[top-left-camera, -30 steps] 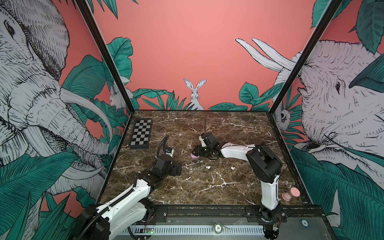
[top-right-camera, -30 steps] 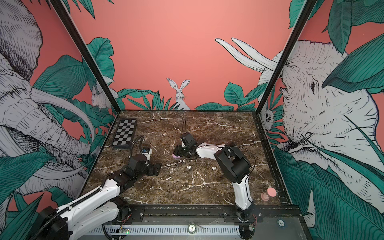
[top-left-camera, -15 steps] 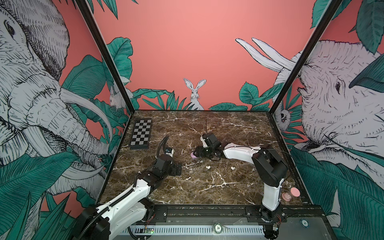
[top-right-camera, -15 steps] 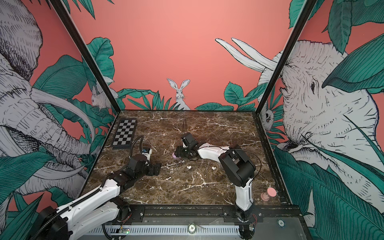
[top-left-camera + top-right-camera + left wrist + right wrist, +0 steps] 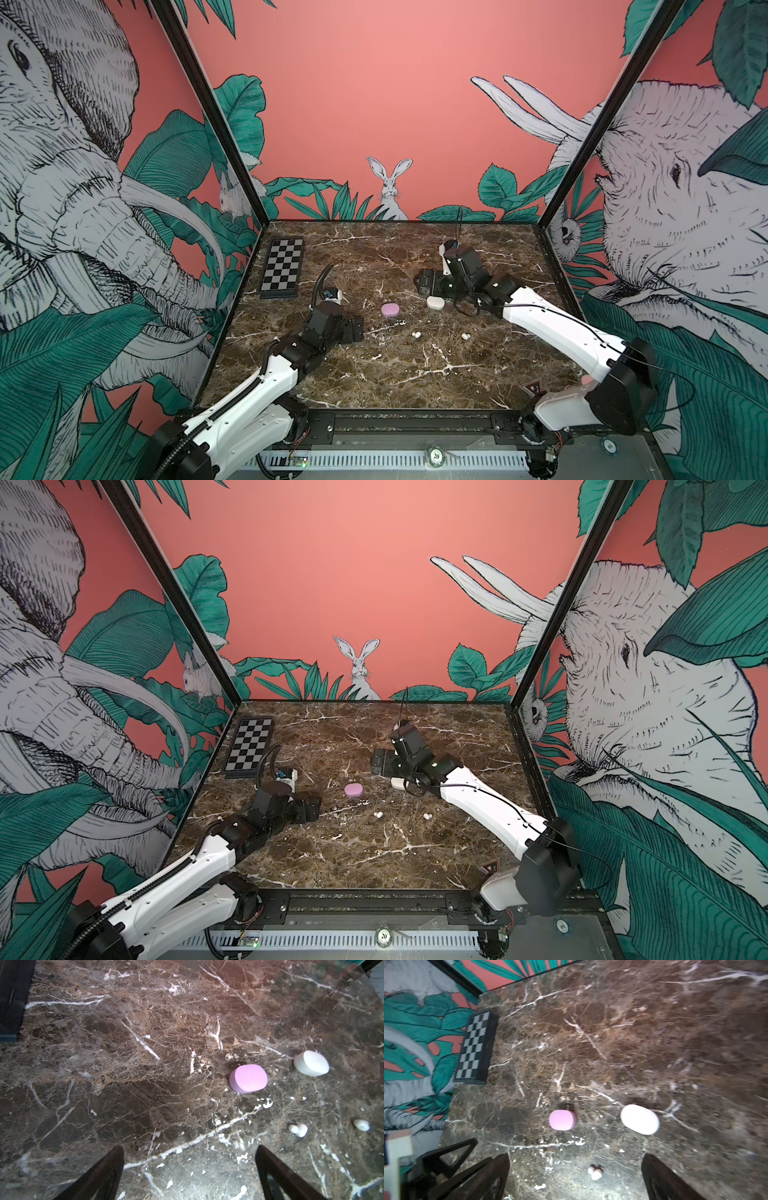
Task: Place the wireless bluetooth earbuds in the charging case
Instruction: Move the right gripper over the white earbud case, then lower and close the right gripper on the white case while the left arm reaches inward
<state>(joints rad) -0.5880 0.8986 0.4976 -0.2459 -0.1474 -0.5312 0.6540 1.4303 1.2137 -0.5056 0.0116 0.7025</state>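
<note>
Earbuds [image 5: 416, 334] lie loose by the shut white case [image 5: 435, 303] as left gripper [image 5: 189, 1148] and right gripper [image 5: 575, 1155], both spread empty, likely must open its lid next.

I work on a dark brown marble tabletop [image 5: 415, 374] with white veins, evenly lit. Behind it stands a salmon back wall [image 5: 374, 83] with a painted rabbit [image 5: 390, 187]. Elephant-and-leaf side panels [image 5: 62, 166] flank me, joined by black frame posts [image 5: 212, 112].

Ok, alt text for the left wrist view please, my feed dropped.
A lilac case and a white case lie apart, lids shut, on the brown marble table, with two loose white earbuds nearer the camera. The left gripper has its jaws open, holding nothing.
</note>
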